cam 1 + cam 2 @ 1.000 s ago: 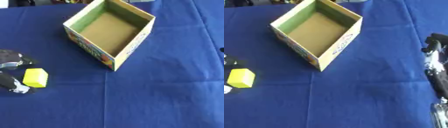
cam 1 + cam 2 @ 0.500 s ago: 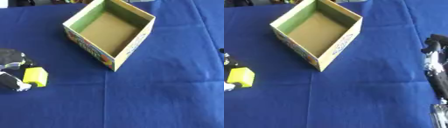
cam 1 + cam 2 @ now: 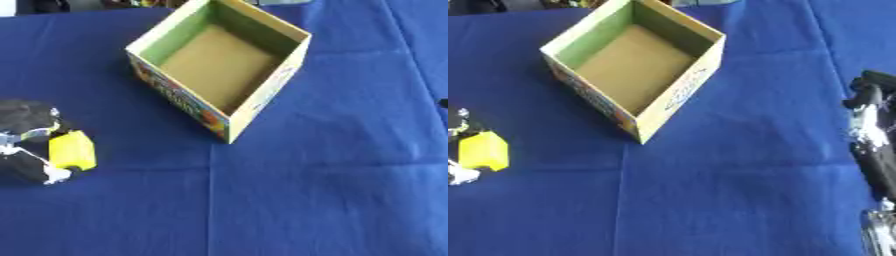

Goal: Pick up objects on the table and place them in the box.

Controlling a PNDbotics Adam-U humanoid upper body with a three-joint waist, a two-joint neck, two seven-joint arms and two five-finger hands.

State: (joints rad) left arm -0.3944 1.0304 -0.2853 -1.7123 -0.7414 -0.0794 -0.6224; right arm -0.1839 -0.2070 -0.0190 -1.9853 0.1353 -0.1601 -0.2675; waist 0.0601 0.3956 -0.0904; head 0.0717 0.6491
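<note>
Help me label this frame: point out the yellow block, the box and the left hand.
yellow block [image 3: 72, 150], left eye view, its front face.
box [image 3: 264, 96], left eye view, its right wall.
left hand [image 3: 26, 116], left eye view, its black back.

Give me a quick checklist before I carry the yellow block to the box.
1. Block held: the left hand has its fingers round the yellow block. Ok.
2. Block clear of the cloth: cannot tell whether it is lifted yet.
3. Box open, upright: ok.
4. Box empty inside: only bare brown floor shows. Ok.
5. Path from block to box: only bare cloth between. Ok.
6. Right hand out of the way: at the right edge, away from the box. Ok.
</note>
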